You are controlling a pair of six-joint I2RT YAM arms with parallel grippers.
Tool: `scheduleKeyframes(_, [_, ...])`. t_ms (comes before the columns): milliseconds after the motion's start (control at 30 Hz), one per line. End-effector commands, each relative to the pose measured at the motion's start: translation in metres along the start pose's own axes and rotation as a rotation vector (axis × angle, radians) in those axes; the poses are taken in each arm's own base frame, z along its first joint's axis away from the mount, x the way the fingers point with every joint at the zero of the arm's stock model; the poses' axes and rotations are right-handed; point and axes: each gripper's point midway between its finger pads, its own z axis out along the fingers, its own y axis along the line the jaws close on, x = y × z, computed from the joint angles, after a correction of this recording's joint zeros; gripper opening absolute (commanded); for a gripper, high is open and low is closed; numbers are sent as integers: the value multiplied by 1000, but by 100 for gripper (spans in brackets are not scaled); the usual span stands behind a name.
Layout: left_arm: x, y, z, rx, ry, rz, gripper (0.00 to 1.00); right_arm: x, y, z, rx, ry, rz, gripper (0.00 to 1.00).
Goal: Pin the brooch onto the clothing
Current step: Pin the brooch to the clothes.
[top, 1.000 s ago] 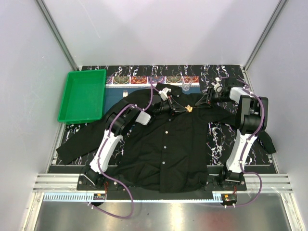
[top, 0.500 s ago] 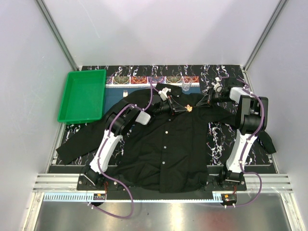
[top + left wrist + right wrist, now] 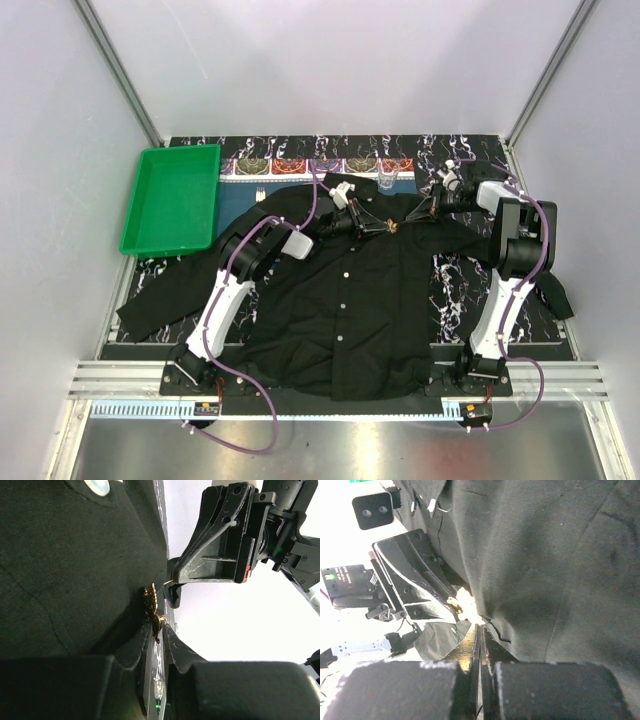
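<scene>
1. Since the earlier frames the right pincer (image 3: pixel 408 214) has drawn its fingers together, and the brooch (image 3: pixel 392 227) shows less gold from above; the arms have hardly shifted
2. The brooch sits on the black shirt (image 3: pixel 340 310), just to the right-arm side of the collar (image 3: pixel 345 188), at the edge of a lifted fold
3. Both pincers meet nose to nose over it. The brooch (image 3: pixel 152 611) lies edge-on, its long axis running along the fold, straight ahead of the left pincer (image 3: pixel 159 630)
4. The right pincer (image 3: pixel 480 627) is pressed together, tips at the brooch (image 3: pixel 463 605); I cannot tell if it nips the pin
5. The left pincer's fingers look a sliver apart; whether they grip cloth or brooch I cannot tell
6. A glass (image 3: pixel 387 180) stands just beyond the collar and a green tray (image 3: pixel 170 200) well to its left; neither is in the way
</scene>
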Motion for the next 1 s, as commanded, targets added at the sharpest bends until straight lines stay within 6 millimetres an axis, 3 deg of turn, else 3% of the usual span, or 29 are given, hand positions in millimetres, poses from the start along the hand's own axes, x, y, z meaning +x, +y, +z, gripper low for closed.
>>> scheduleKeyframes(0, [-6, -49, 0, 106, -18, 100, 17, 3, 25, -3, -68, 1, -37, 0])
scheduleKeyframes(267, [-6, -79, -2, 178, -9, 195, 24, -2, 18, -2, -21, -25, -39, 0])
scheduleKeyframes(567, [1, -77, 11, 149, 36, 230, 30, -1, 23, -4, -45, -31, -43, 0])
scheduleKeyframes(667, [-3, -78, 7, 149, 27, 236, 36, -1, 25, -5, -46, -32, -46, 0])
scheduleKeyframes(800, [-18, -92, -9, 154, -18, 294, 35, 0, 25, -5, -49, -30, -51, 0])
scheduleKeyframes(900, [-21, -91, -20, 117, -34, 325, 35, -1, 22, -4, -35, -32, -41, 0])
scheduleKeyframes(967, [-20, -86, -24, 71, -29, 311, 35, -2, 21, -4, -13, -37, -26, 13])
